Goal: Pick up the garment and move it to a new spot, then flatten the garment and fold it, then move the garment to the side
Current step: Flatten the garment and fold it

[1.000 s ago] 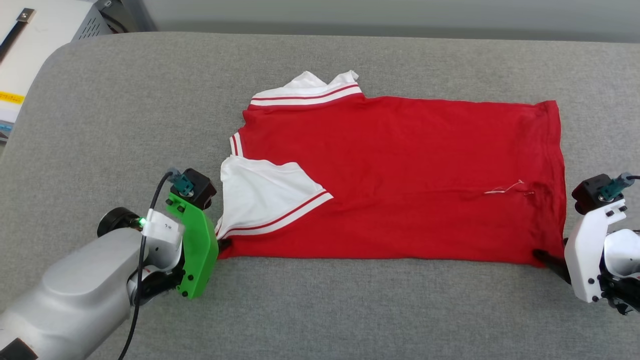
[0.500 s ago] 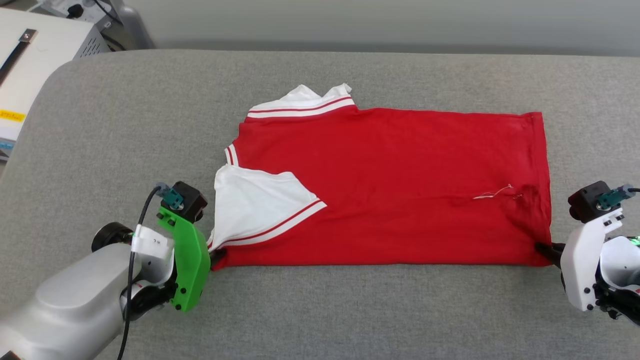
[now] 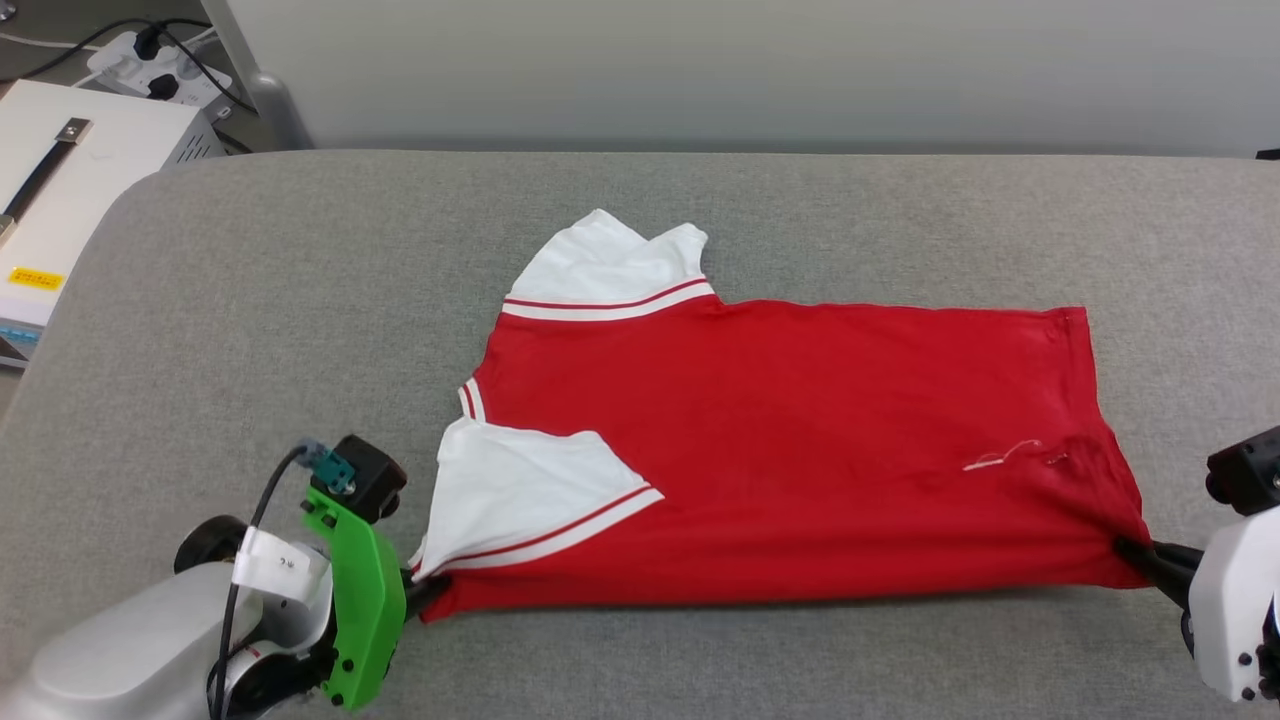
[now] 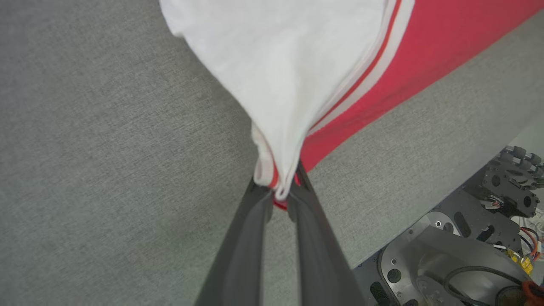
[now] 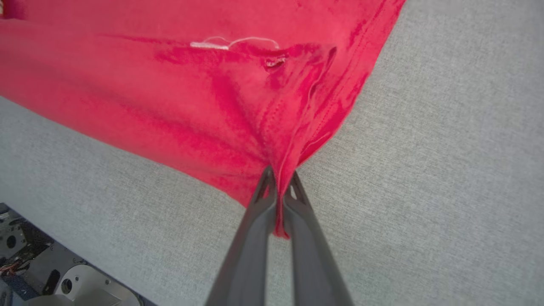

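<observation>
The garment (image 3: 780, 450) is lying spread across the middle of the grey padded surface (image 3: 300, 300), with its red body stretching from the robot's left to its right. One white sleeve (image 3: 520, 500) with striped trim is lying folded in over the red cloth at the near left. The other sleeve (image 3: 610, 265) is sticking out past the far edge. A loose white thread (image 3: 1000, 458) is resting on the red cloth near the right end.

The near edge is running in a straight, taut line between the two grippers. At its left end the left gripper (image 3: 425, 590) is pinching the corner. In the left wrist view its fingers (image 4: 250, 238) are pressing together on a bunch of white sleeve and red cloth (image 4: 297, 63). At the right end the right gripper (image 3: 1135, 555) is gripping the hem corner. In the right wrist view its fingers (image 5: 255, 229) are closing on a puckered fold of red cloth (image 5: 170, 93), with wrinkles fanning out from the grip.

Beyond the surface's far left corner a white box (image 3: 80, 170) is sitting, with a power strip (image 3: 150, 60) behind it.
</observation>
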Available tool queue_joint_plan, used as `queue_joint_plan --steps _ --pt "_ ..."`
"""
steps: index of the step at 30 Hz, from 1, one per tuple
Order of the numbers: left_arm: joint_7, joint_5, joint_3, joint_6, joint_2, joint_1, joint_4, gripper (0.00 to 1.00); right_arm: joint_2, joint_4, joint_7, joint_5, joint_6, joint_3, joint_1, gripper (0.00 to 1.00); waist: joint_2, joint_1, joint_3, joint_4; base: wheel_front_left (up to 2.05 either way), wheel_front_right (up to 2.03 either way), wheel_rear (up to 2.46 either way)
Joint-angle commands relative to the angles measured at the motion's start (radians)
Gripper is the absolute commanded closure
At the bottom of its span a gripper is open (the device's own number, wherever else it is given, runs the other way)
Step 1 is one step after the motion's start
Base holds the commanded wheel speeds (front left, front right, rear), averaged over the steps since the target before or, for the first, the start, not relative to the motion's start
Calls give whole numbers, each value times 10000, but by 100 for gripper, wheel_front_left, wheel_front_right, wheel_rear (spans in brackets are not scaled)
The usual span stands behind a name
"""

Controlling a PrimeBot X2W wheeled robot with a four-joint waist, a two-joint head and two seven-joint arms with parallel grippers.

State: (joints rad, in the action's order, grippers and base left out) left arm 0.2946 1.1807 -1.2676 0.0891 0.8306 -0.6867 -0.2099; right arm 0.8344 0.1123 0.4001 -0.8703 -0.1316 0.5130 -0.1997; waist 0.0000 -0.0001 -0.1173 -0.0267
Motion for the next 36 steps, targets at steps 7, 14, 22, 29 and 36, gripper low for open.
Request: queue_joint_plan --steps 7,14,22,29,36 --pt "215 161 -37 -263 48 558 -121 100 -320 41 437 111 9 -642 851 100 0 1 -461 149 0 0 0" --pt "178 170 -29 -118 -307 474 -723 100 -857 630 602 355 9 -784 981 96 0 1 -687 146 0 0 0" --pt "6 -131 124 -14 85 107 -626 0 -1173 404 -517 1072 9 -1032 902 0 0 1 -48 187 0 0 0" --pt "-356 -140 948 -233 687 -832 94 0 -1537 -741 -1751 1867 9 -1716 785 0 0 1 295 381 0 0 0" --pt "-669 -723 1711 -388 388 -2529 -253 0 -2930 -1913 -2756 3508 9 -3005 654 0 0 1 -306 743 0 0 0"
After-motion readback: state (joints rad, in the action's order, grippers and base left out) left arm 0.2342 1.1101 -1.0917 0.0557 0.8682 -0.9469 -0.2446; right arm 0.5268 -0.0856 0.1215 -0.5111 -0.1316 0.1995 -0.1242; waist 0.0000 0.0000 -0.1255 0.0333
